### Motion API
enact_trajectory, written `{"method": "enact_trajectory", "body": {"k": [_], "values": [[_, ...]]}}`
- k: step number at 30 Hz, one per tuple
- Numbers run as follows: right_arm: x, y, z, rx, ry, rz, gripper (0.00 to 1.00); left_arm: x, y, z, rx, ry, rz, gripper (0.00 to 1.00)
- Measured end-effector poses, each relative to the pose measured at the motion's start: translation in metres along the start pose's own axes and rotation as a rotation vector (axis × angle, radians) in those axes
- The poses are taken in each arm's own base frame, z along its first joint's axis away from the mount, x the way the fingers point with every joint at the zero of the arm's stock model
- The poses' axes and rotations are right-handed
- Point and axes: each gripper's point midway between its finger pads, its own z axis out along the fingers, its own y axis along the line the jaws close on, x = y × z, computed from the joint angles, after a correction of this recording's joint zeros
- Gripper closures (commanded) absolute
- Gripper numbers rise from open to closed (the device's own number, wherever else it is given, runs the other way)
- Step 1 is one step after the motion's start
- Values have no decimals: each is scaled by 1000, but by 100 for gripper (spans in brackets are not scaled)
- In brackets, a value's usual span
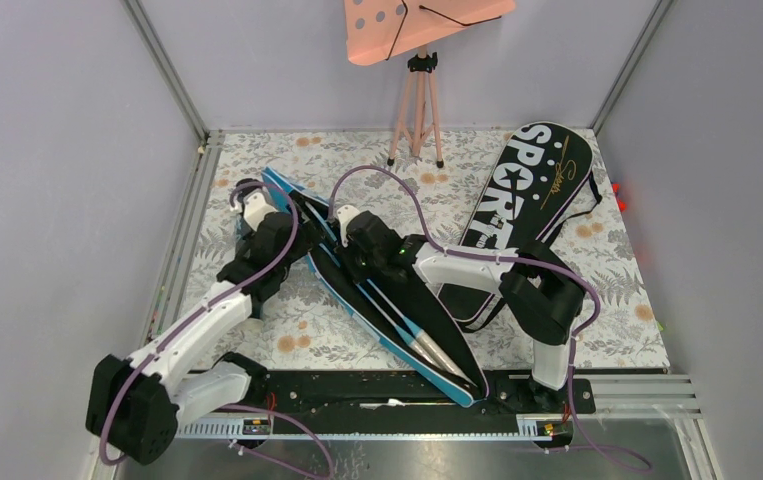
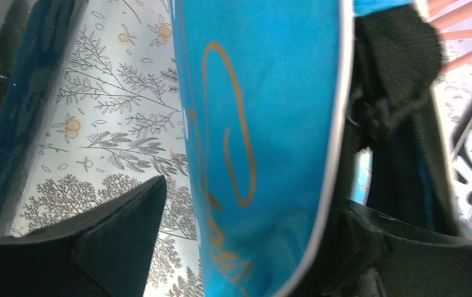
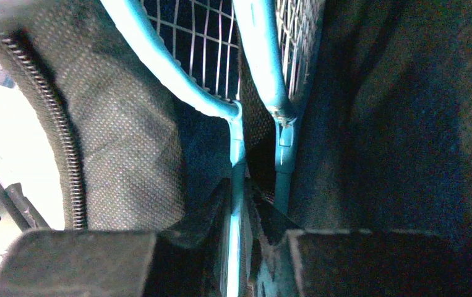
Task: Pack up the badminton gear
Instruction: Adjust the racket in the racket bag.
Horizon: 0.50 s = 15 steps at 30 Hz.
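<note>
Nearest the arm bases, two racket grips [image 1: 427, 352] stick out at the near end of the blue bag [image 1: 427, 300], which lies open and slanting across the table [image 1: 607, 290].

- Your right gripper [image 3: 239, 192] sits inside the bag with its jaws narrow, clamped on the shaft of a light-blue racket [image 3: 236, 142] just below the throat. A second racket [image 3: 283, 142] lies just beside it, hoop next to hoop. The bag's zipper [image 3: 66, 124] runs open along the left edge.
- Your left gripper [image 2: 258, 204] is farther up the bag, near its far end, with the jaws wide. The blue flap [image 2: 264, 124] with gold script stands between the fingers, and bare table shows between it and one finger, so I judge nothing is pinched.
- Beyond, toward the far right corner, the black SPORT bag [image 1: 527, 190] lies flat, well apart from both grippers. You cannot tell what it holds.
- Farthest back, the pink board [image 1: 417, 20] stands on its tripod.

Progress, as a judgement: roughly midway. Two rackets are in the blue bag but not settled, and the bag is unzipped. A dark blue shuttlecock tube is to the left of the blue bag. Left to do: seat the rackets, pack the tube, fold the flap over and zip up.
</note>
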Motion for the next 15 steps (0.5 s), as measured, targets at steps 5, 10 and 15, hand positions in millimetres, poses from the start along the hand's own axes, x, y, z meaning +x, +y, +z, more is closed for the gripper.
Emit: {"method": "enact_trajectory", "body": {"k": [5, 10, 15], "values": [[4, 7, -2, -43, 15, 4, 54, 14, 12, 30, -59, 25, 20, 57], [3, 19, -3, -105, 20, 49, 37, 21, 12, 47, -75, 64, 11, 97], [-8, 12, -7, -162, 15, 198, 35, 13, 6, 48, -65, 67, -59, 100]]}}
